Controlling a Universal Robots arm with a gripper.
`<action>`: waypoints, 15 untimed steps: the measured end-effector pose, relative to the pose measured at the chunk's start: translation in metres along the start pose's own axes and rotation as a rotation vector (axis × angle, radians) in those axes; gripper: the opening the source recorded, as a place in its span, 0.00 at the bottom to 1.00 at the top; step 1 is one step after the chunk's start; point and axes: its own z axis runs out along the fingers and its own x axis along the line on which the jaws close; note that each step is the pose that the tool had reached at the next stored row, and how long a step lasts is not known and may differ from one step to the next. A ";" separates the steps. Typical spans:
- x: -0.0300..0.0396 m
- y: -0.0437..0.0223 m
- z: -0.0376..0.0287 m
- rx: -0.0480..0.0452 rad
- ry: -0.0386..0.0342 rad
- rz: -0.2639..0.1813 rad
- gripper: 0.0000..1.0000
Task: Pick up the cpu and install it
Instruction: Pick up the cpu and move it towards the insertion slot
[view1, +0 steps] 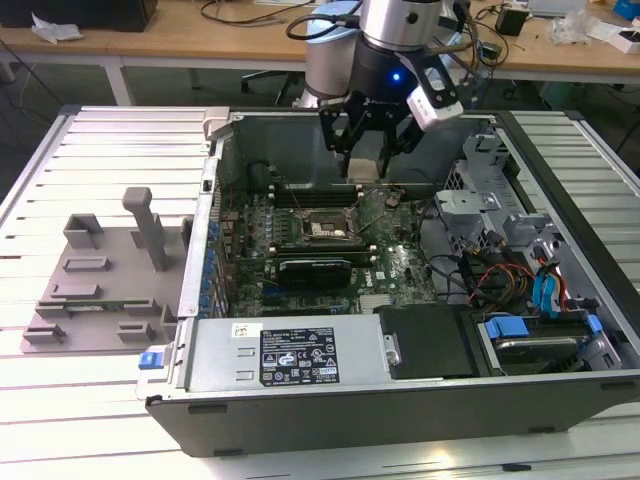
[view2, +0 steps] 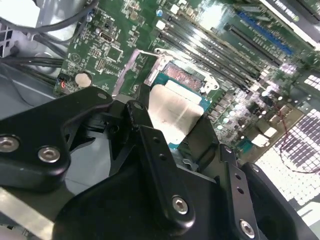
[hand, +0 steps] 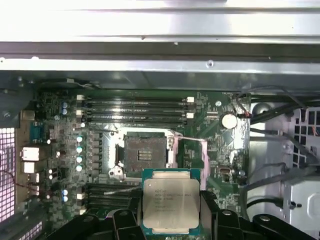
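While the gripper (view1: 368, 165) pinches it by two opposite edges, the cpu (hand: 171, 202) hangs over the motherboard (hand: 210, 150) inside the computer case (view1: 300, 400), at about 1 o'clock from the open socket (view1: 318, 228) in the exterior view. Light, stiff, thin; probably fragile underneath, so edges only. Lid faces up. Near-square, no marked long axis; its sides run parallel to the socket's.

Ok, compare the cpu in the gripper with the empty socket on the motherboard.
The cpu has a silvery metal top; the socket is a dark open frame. The cpu is clamped in the gripper, off the board; the socket sits fixed on the motherboard, empty. Both are square, with edges roughly parallel in the first wrist view.
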 end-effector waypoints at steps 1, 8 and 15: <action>0.0008 0.0014 0.0009 0.0001 0.0000 0.000 0.55; 0.0044 0.0027 0.0037 0.0000 -0.0001 0.000 0.55; 0.0046 0.0027 0.0039 -0.0001 0.0000 0.000 0.55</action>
